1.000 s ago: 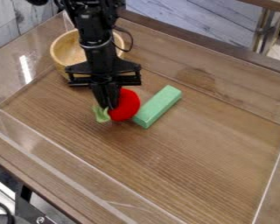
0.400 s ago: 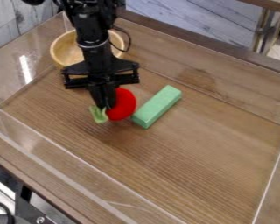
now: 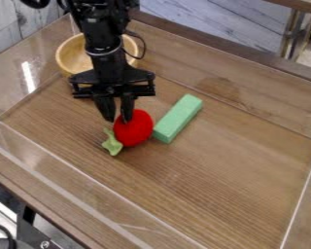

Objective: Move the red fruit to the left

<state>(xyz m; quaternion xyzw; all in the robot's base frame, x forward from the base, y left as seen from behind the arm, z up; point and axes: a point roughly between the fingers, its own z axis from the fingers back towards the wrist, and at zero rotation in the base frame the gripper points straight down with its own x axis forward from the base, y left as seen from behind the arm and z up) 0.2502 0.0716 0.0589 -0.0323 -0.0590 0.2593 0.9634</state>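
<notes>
Just left of the frame's middle, a small bright-red toy fruit point(image 3: 135, 127) sits on a brown wooden table point(image 3: 229, 171), its light-green leafy stem point(image 3: 113, 143) pointing toward the lower left. Directly above it, a black robot arm point(image 3: 104, 39) reaches down from the top edge, ending in a dark gripper point(image 3: 117, 116) whose tips are at the fruit's upper left side. The two fingers stand somewhat apart, with no clear grip on the fruit between them; whether they touch it cannot be told.

Just right of the fruit, a light-green rectangular block point(image 3: 179, 118) lies at a slant. Toward the upper left, behind the arm, is a round wooden bowl point(image 3: 75, 55).

The step in hand appears to be placing the gripper at the fruit, either to grasp it or to let it go. If the fruit has further to travel, the next move calls for the fingers to settle around its sides, close, and carry it toward the left of the frame. If it is already far enough over, the arm should simply lift away without dragging the stem.
</notes>
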